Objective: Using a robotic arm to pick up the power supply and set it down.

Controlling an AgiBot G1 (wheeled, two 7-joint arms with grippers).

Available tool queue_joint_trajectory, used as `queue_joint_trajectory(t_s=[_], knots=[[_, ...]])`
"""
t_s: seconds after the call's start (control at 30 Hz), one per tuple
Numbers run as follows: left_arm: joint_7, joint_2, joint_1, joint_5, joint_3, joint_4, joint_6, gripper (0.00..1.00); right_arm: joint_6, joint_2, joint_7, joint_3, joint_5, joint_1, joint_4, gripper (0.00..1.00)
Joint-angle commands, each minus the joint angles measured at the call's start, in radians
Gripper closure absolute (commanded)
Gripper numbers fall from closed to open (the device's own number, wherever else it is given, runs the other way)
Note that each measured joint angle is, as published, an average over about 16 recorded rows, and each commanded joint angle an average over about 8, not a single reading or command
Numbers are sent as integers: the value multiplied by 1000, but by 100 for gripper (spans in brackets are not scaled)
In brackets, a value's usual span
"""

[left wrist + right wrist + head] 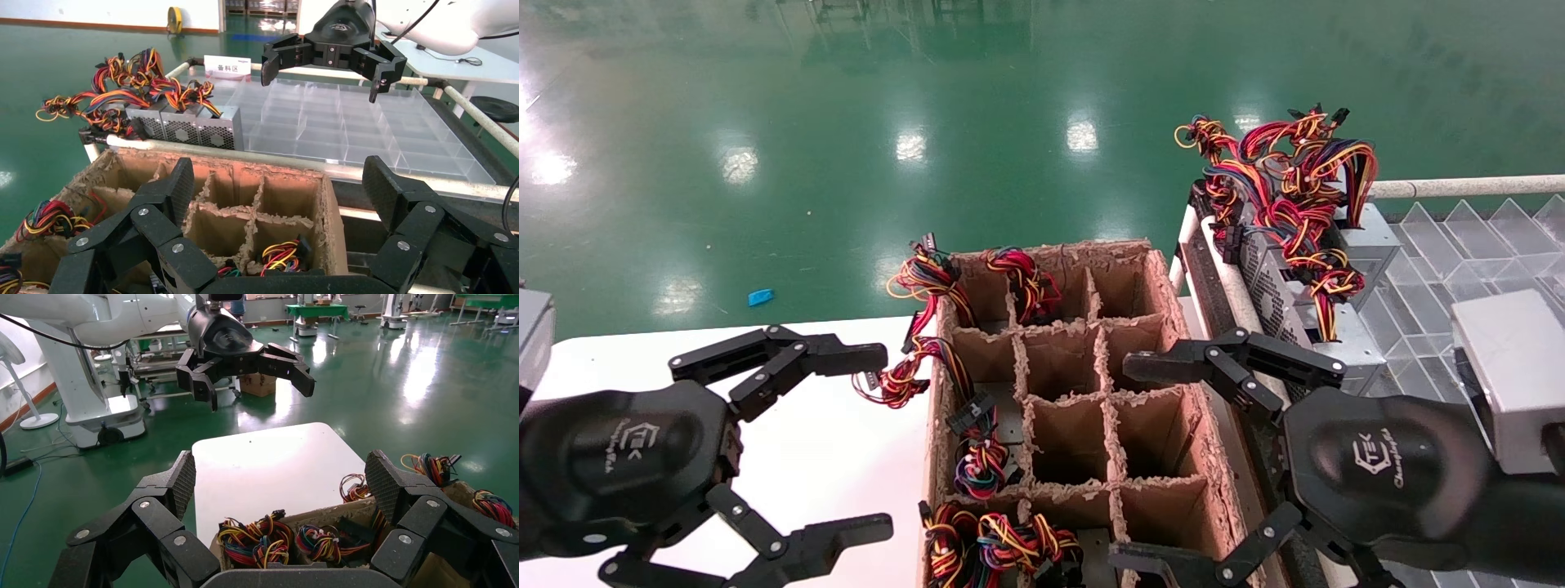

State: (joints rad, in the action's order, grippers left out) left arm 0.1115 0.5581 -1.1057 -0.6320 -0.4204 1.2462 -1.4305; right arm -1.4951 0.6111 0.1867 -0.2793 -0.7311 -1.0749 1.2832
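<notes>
Black linked fingers stand spread wide on my right gripper (pixel 1144 465), holding nothing; it hangs over the right side of the brown cardboard divider box (pixel 1083 392), near its right wall. My left gripper (pixel 866 445) is just as wide open and empty, over the white table top (pixel 829 457) to the left of the box.

Farther out, to the far right, the silver-grey metal power supplies with honeycomb vent panels (pixel 1275 286) stand in a row on the far-left end of the clear plastic compartment tray (pixel 1483 253), with red, yellow and orange wire bundles (pixel 1287 180) piled on top of them. Several cells on the left side of the cardboard box already hold units with coloured leads (pixel 977 457).

What worries me is the wiring. If I close the right fingers on the nearest supply, I judge the tangled leads could snag a neighbour and drag it along. A grip on the loose wires instead of the casing would likely slip. The ragged cardboard partitions could also catch trailing connectors as I lower a unit into a cell.
</notes>
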Motion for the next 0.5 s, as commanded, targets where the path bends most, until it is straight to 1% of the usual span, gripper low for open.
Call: queue_joint_trajectory(t_s=[0.03, 0.07, 0.5], knots=[[0, 0, 0, 0, 0, 0, 0, 94, 0, 0, 0, 0, 0, 0, 0, 0], [0, 0, 0, 0, 0, 0, 0, 100, 0, 0, 0, 0, 0, 0, 0, 0], [0, 0, 0, 0, 0, 0, 0, 100, 0, 0, 0, 0, 0, 0, 0, 0]])
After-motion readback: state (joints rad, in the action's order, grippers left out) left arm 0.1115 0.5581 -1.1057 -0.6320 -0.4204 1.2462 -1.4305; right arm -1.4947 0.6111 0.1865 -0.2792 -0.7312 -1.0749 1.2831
